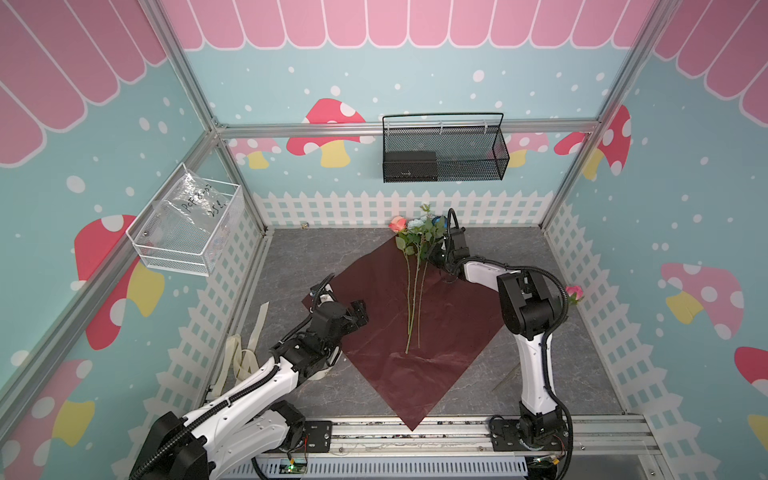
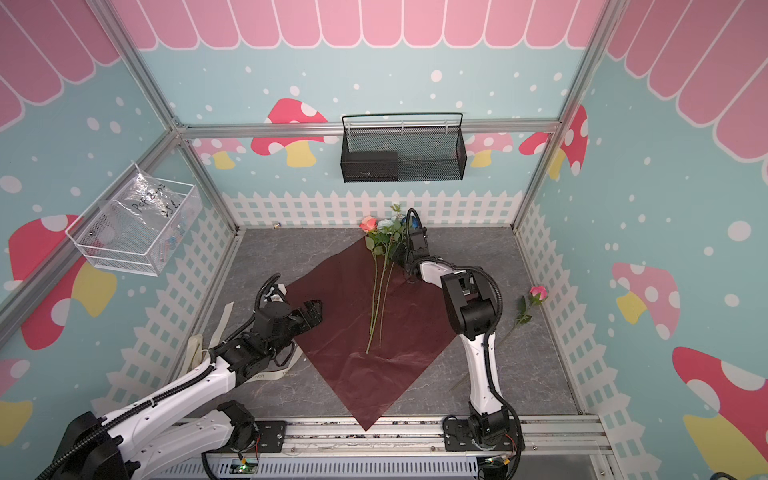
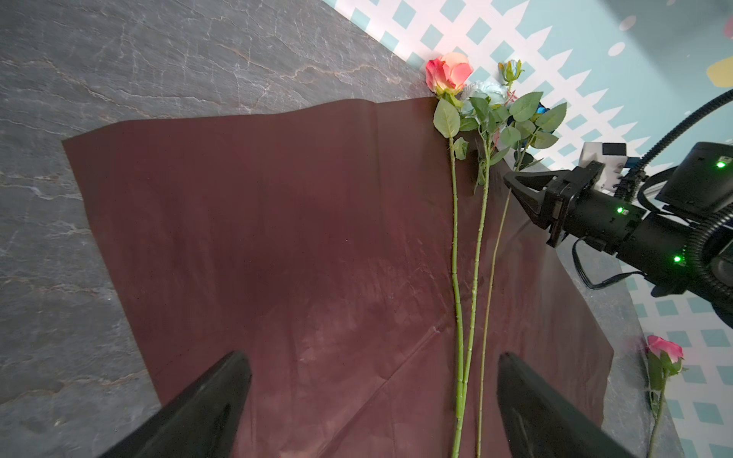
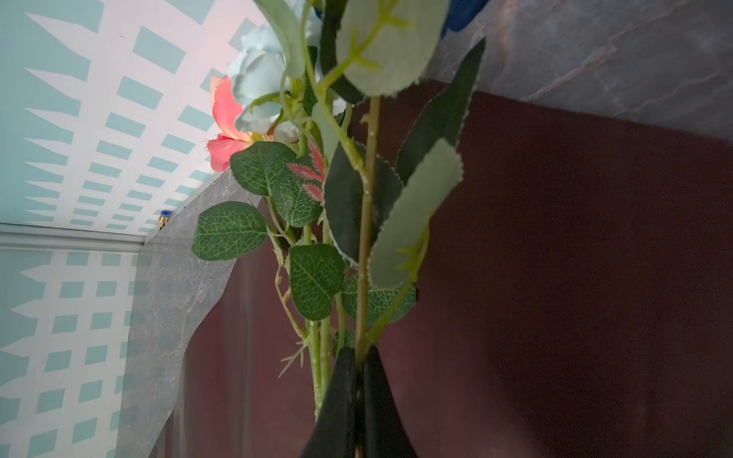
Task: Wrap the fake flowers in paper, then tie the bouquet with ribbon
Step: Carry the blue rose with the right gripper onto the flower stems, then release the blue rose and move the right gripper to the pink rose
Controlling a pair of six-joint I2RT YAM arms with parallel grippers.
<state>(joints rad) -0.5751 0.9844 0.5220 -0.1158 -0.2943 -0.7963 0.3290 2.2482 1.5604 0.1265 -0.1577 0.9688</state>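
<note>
Hidden from both top views, my right gripper (image 4: 359, 357) pinches a flower stem (image 4: 367, 222) in its wrist view. My left gripper (image 3: 371, 355) gapes empty above the red paper (image 3: 277, 238) holding three flowers (image 1: 409, 242); the pink rose (image 2: 537, 292) lies apart.

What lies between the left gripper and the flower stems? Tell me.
Only bare red wrapping paper, seen in both top views between the open left gripper and the stems.

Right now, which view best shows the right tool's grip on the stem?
The right wrist view: the right tool is shut on a flower stem, close up. The left wrist view shows it sidelong, smaller; in both top views, leaves and the arm hide the grip.
</note>
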